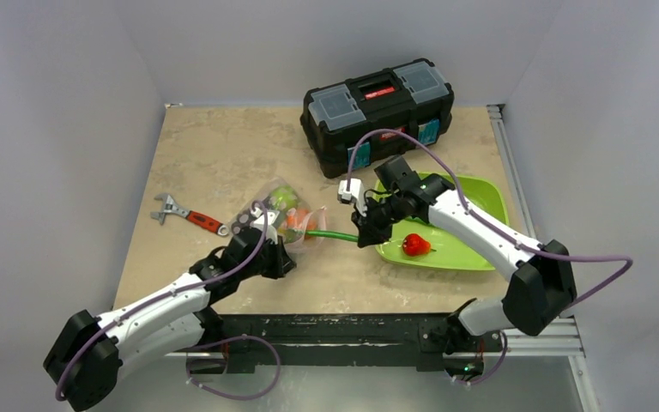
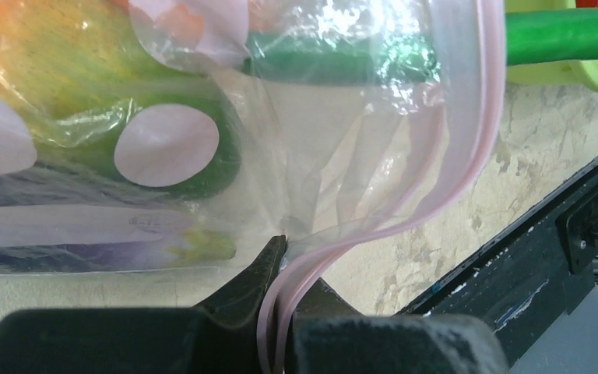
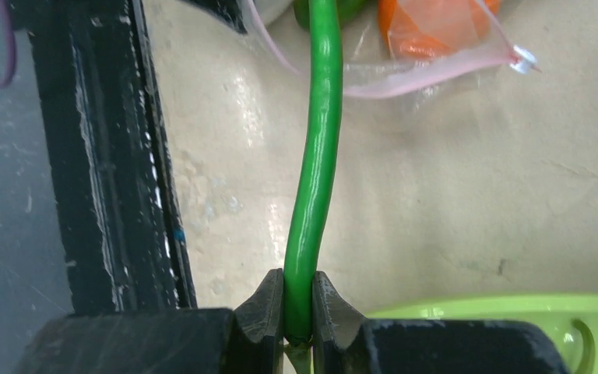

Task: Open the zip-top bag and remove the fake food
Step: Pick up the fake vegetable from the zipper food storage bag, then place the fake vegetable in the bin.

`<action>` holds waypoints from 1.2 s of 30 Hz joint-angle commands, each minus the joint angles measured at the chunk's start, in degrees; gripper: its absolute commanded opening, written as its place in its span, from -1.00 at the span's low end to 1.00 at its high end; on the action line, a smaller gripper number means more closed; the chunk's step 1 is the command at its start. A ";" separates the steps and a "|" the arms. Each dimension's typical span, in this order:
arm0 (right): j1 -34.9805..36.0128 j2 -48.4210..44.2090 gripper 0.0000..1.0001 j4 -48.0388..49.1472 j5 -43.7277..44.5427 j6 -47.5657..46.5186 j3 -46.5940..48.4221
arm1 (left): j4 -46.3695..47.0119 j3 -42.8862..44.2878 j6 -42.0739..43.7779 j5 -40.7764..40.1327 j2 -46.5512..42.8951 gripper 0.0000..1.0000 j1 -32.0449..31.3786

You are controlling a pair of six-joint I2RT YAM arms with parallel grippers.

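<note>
Film of zip-top bag [image 2: 335, 156] thin, limp, slippery; zip strip [image 2: 489, 78] pinched between left fingers [image 2: 249, 284]. Green bean [image 3: 319, 156] stiff, smooth, clamped endwise in right fingers [image 3: 335, 308], reaching ahead into bag mouth.

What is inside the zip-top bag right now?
Through the clear zip-top bag show a yellow-orange fruit, a dark green piece and a purple eggplant. One end of the long green bean is inside; the rest sticks out. A bright orange piece shows through too.

Grey walls [image 1: 51, 69], beige table [image 1: 223, 137] (mottled, stone-look), soft even light
</note>
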 commanded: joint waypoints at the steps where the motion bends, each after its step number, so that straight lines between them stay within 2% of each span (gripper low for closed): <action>1: -2.36 -3.68 -1.00 -5.67 4.09 -7.82 -1.01 | 2.78 -0.94 -0.68 1.20 -2.17 -1.00 0.30; 11: -10.08 -14.65 -1.00 -17.14 7.33 -20.34 -1.07 | 4.10 -2.99 -1.80 0.96 -5.42 -1.00 0.30; 22: -14.04 -25.71 -1.00 -19.45 11.37 -23.37 -2.05 | 5.30 -3.91 -1.55 1.02 -6.05 -1.00 0.30; 36: -27.99 -22.68 -1.00 -19.30 10.16 -31.70 -2.65 | 5.36 -5.17 -0.98 1.26 -7.89 -1.00 0.28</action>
